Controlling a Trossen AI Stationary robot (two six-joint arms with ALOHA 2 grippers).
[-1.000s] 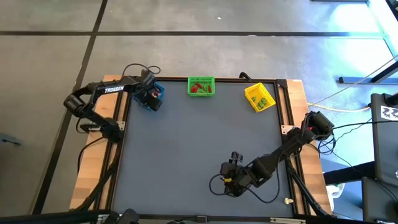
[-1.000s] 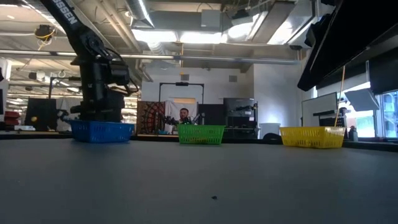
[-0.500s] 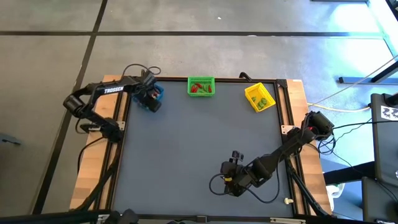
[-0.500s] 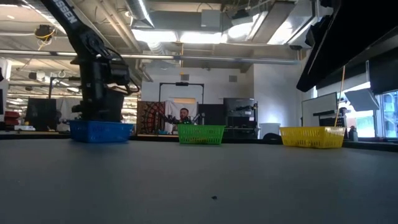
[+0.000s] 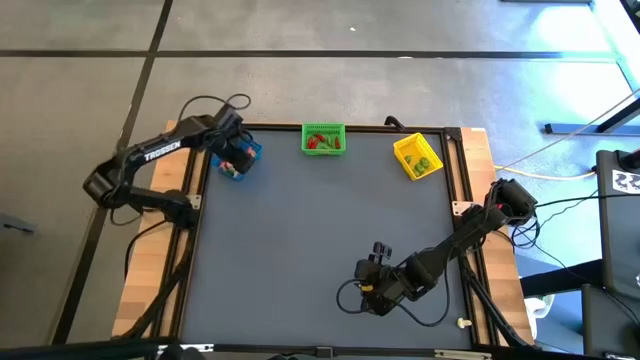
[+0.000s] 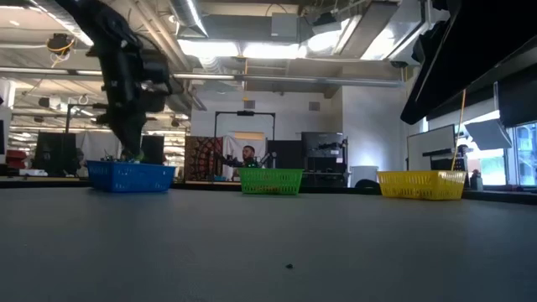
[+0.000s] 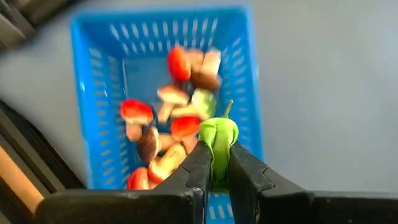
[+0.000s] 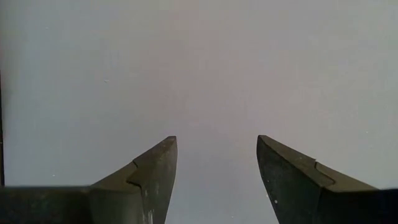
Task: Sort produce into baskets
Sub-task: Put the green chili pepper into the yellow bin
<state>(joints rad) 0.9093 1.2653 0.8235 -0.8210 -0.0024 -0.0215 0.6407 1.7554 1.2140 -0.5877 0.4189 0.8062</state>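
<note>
Three baskets line the table's [image 5: 320,250] far edge, and the blue basket [image 5: 238,160] at the far left corner is where the action is; the left gripper [image 7: 214,167] hangs right over it, jaws pinched tight on a small green pepper piece [image 7: 217,138] with its little stem poking up; below that piece the blue basket is loaded with red, whitish and brown bits of produce [image 7: 173,124]; the green basket [image 5: 323,139] sits just to the right of the blue one, with red and green pieces inside; the yellow basket [image 5: 417,157] stands farther right again, turned at an angle, green pieces in it; well away from the blue basket, down near the table's front edge, the right gripper [image 8: 214,168] waits low over bare tabletop, jaws spread wide with nothing between them.
</note>
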